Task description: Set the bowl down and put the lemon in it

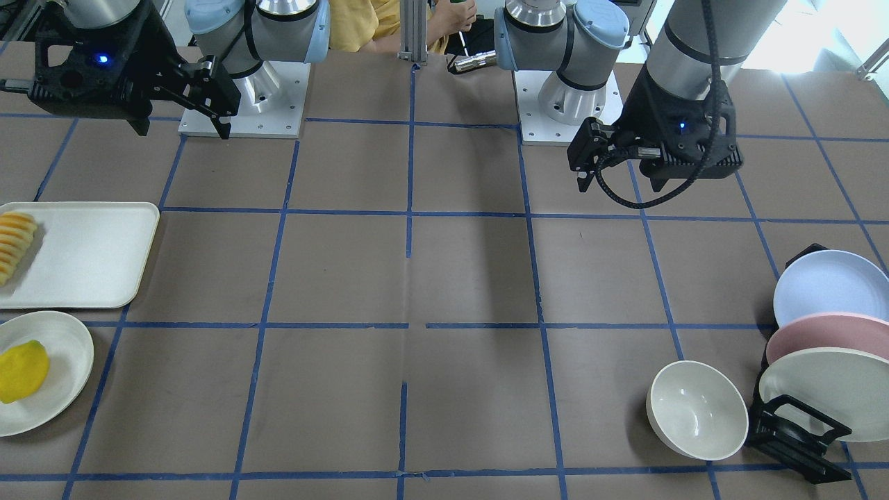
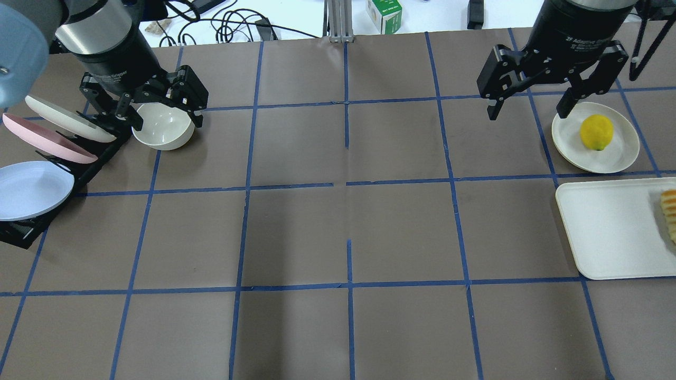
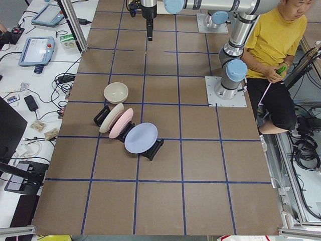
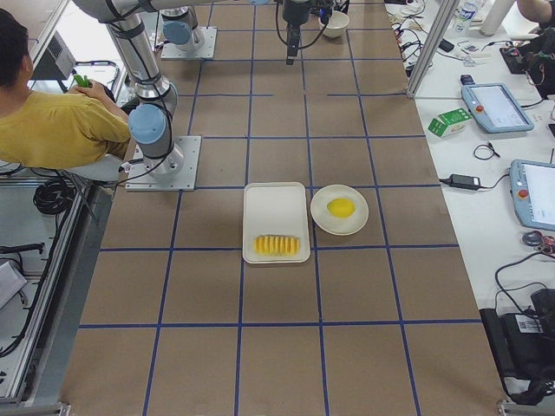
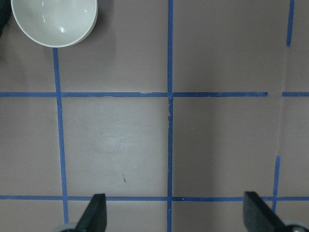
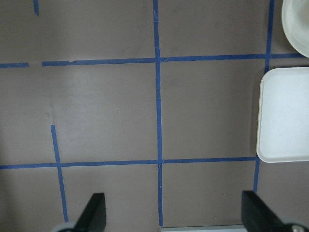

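Left gripper [image 2: 169, 125] hung wide open and empty, high over the table [image 2: 343, 237]. Bowl [image 2: 158, 131] sat upright beyond it and off to its left, just beside the rack [image 2: 18, 235]; the left arm was clearly nearer. Right gripper [image 2: 527, 115], equally spread and empty, hovered short of the lemon [image 2: 597, 132] on its plate [image 2: 626, 153]. Lemon's long axis ran roughly away from the robot. Count: one bowl, one lemon, three racked plates [image 2: 31, 190], one tray [image 2: 607, 232] with a ridged bread roll [image 2: 669, 214].

The lemon [image 4: 341, 207] lies on a plate [image 4: 323, 224] on the right of the table, beside a tray [image 4: 275, 208] holding a ridged bread roll. The bowl [image 4: 336, 23] sits toward the far edge.
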Robot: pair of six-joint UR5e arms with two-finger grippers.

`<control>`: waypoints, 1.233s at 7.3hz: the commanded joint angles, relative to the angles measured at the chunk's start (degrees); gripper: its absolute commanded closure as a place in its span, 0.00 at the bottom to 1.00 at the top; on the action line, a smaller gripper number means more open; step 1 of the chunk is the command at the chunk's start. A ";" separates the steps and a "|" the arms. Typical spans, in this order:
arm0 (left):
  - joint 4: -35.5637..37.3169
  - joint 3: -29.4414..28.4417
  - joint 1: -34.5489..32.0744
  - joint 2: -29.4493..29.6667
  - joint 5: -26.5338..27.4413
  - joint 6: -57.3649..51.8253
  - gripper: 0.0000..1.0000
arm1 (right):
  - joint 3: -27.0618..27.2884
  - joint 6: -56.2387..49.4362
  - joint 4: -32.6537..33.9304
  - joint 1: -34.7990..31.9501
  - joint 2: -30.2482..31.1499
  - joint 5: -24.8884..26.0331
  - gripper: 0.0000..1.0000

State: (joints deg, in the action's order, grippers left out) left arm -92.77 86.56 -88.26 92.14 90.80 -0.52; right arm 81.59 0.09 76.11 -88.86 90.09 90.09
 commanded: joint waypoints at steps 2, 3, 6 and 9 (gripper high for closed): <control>2.31 -1.04 2.20 4.69 -0.45 -1.41 0.00 | 0.06 -0.09 0.44 0.26 -0.35 0.00 0.00; 7.12 -0.96 5.61 8.37 -0.63 -3.16 0.00 | 0.15 -0.52 0.79 0.44 -0.70 0.96 0.00; 17.77 -1.13 14.13 18.05 -0.01 -12.28 0.00 | 0.24 -0.71 1.84 1.66 -6.22 1.14 0.00; 31.14 -2.36 17.76 25.00 -0.10 -12.76 0.00 | 0.24 -9.95 9.56 14.11 -11.32 1.05 0.00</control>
State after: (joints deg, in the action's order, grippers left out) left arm -66.40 84.58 -71.57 114.36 90.70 -13.12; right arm 81.82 -4.11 82.64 -80.09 81.08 91.10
